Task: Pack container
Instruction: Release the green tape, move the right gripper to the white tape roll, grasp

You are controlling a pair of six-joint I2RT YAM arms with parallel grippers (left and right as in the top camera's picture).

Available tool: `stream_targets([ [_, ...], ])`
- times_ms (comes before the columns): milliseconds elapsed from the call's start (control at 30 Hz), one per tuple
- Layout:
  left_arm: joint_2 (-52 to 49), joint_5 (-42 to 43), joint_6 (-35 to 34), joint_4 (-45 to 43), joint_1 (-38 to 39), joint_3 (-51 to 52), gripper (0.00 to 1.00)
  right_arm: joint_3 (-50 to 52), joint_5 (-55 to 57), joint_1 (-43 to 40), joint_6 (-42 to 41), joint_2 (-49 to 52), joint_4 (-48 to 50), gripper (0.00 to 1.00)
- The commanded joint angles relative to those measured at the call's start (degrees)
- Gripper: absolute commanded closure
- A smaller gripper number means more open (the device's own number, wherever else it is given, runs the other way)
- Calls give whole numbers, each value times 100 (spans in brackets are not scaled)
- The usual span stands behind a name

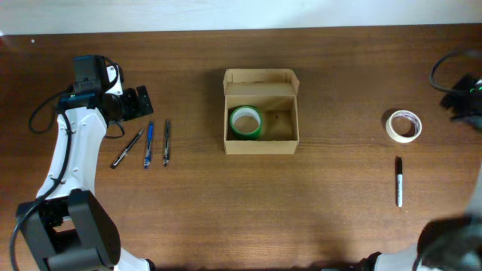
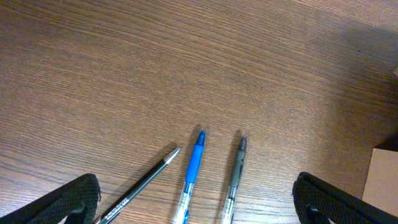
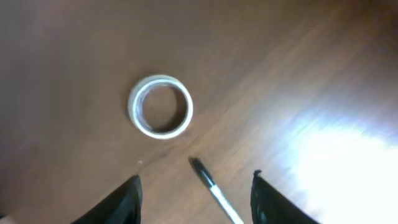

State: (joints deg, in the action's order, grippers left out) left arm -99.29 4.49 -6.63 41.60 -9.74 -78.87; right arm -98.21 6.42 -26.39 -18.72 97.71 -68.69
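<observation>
Cardboard box (image 1: 260,146) at the centre of the bench (image 1: 339,211), lid flap open toward 12 o'clock, with a green tape roll (image 1: 245,122) inside at the box's 9 o'clock side. The left arm (image 1: 71,150) rises along the 9 o'clock edge and bends toward 3 o'clock. The left claw (image 1: 146,103) hangs spread wide and empty, with three pens (image 1: 148,143) at its 5 o'clock. The right claw (image 3: 195,179), at the 3 o'clock edge, is likewise spread and empty above a white tape roll (image 3: 160,106) and a marker (image 3: 214,190).

Tan cardboard container (image 1: 261,142) mid-table, flap lid open (hinged back), upright.
</observation>
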Motion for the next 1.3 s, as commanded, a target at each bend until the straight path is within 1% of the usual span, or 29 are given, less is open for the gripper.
stream_targets([
  [0, -42, 2, 94, 4, -17, -109, 1, 573, -713, -271, -343, 308, 337, 45],
  [100, -42, 2, 94, 4, -17, -109, 1, 741, -728, -328, -581, 811, 640, 45],
  [167, -42, 2, 94, 4, -17, -109, 1, 741, -763, -319, -590, 1099, 826, 45],
  [300, -42, 2, 94, 4, -17, -109, 1, 741, -879, -321, -857, 1526, 1088, 45],
  [433, -42, 2, 94, 4, -17, -109, 1, 743, -811, -323, -1036, 1812, 1220, 45],
  [867, -42, 2, 94, 4, -17, -109, 1, 796, -723, -315, -1075, 2614, 1414, 47],
  [967, -42, 2, 94, 4, -17, -109, 1, 822, -730, -315, -1078, 2706, 1453, 55],
  [1000, -42, 2, 94, 4, -17, -109, 1, 822, -728, -315, -1075, 2726, 1456, 61],
  [1067, -42, 2, 94, 4, -17, -109, 1, 822, -723, -315, -1073, 2739, 1458, 87],
  [1100, -42, 2, 94, 4, -17, -109, 1, 822, -726, -315, -1073, 2739, 1462, 96],
  [1200, -42, 2, 94, 4, -17, -109, 1, 809, -761, -315, -1032, 2712, 1401, 96],
  [1267, -42, 2, 94, 4, -17, -109, 1, 748, -970, -313, -831, 2621, 1303, 96],
])
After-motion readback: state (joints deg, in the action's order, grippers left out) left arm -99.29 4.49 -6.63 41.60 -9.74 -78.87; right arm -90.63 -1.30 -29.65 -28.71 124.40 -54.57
